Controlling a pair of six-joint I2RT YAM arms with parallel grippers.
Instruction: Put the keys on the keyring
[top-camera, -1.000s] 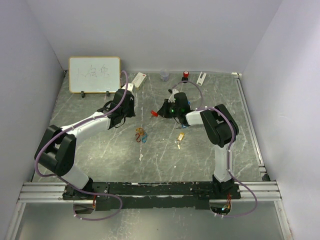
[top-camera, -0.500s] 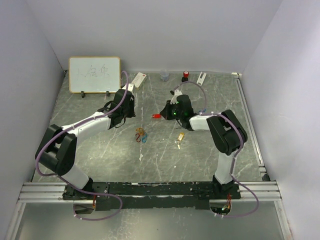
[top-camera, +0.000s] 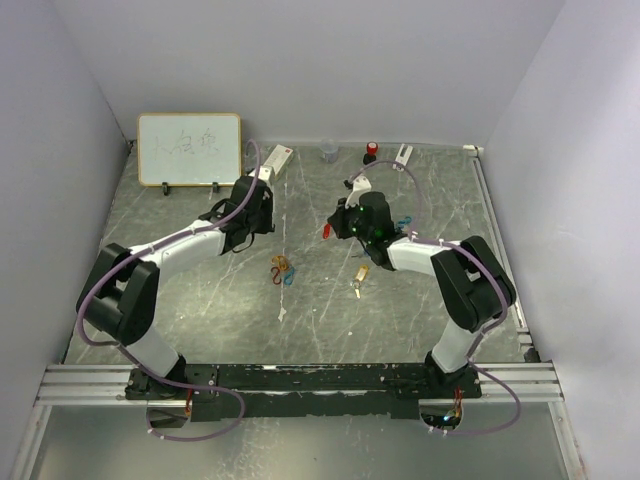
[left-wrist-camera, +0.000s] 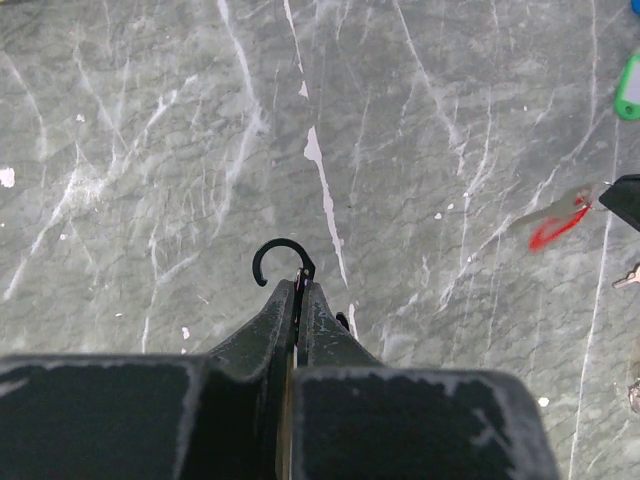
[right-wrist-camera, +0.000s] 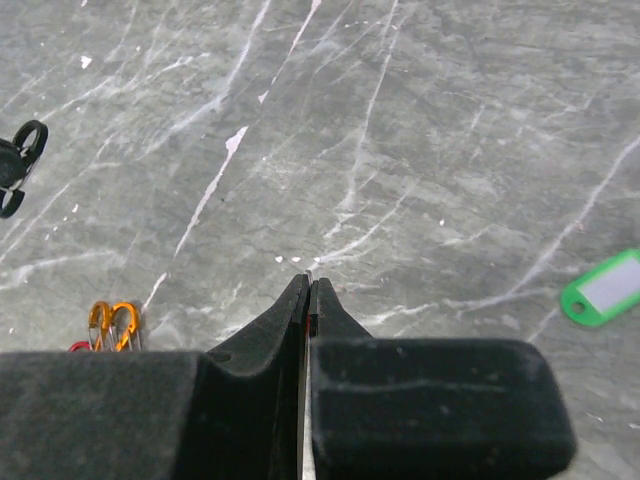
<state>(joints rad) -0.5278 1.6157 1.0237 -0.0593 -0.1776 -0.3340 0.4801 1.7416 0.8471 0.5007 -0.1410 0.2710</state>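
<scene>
Since a second earlier the right gripper (right-wrist-camera: 308, 292), clamped on the red-tagged silver metal key (left-wrist-camera: 553, 216), had drifted rightward over the middle of the grey table (top-camera: 200, 300), the key's long axis aimed left at the black wire keyring (left-wrist-camera: 283, 262) pinched in the closed left gripper (left-wrist-camera: 298, 290), well apart.

My arms (top-camera: 180, 243): white links, black joints, purple cables (top-camera: 80, 312); fingers (left-wrist-camera: 240, 350) flanking jaws matte black, scuffed.
</scene>
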